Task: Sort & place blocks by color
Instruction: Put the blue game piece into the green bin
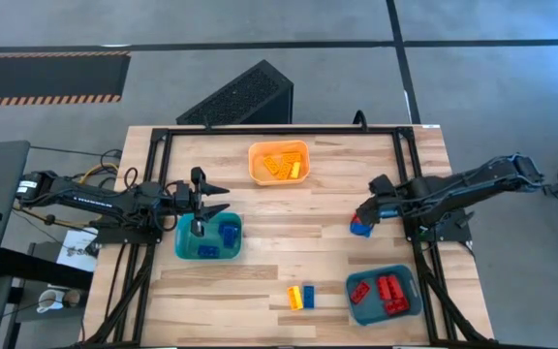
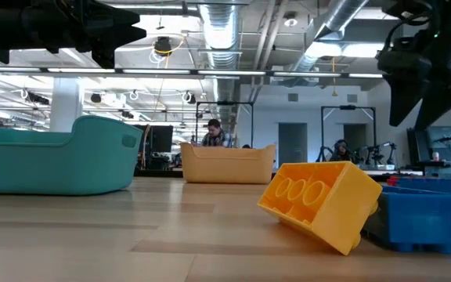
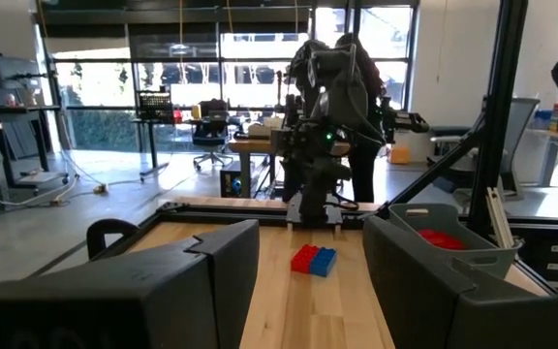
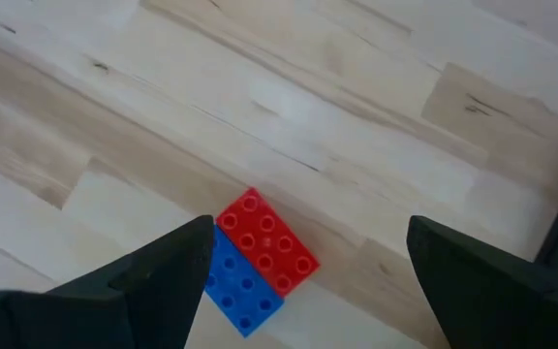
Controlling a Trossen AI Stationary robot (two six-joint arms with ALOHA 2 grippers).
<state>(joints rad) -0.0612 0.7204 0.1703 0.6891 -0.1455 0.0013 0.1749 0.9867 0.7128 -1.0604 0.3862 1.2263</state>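
Right gripper point(image 4: 303, 267) open above red block point(image 4: 267, 241).

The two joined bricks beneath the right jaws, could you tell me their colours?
One red brick, one blue brick, clearest in the right wrist view.

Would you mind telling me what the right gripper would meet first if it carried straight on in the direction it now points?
Most likely the red block joined to the blue block on the table. The right gripper points down at the pair with its fingers open to either side; it is still a hand's width or so above them.
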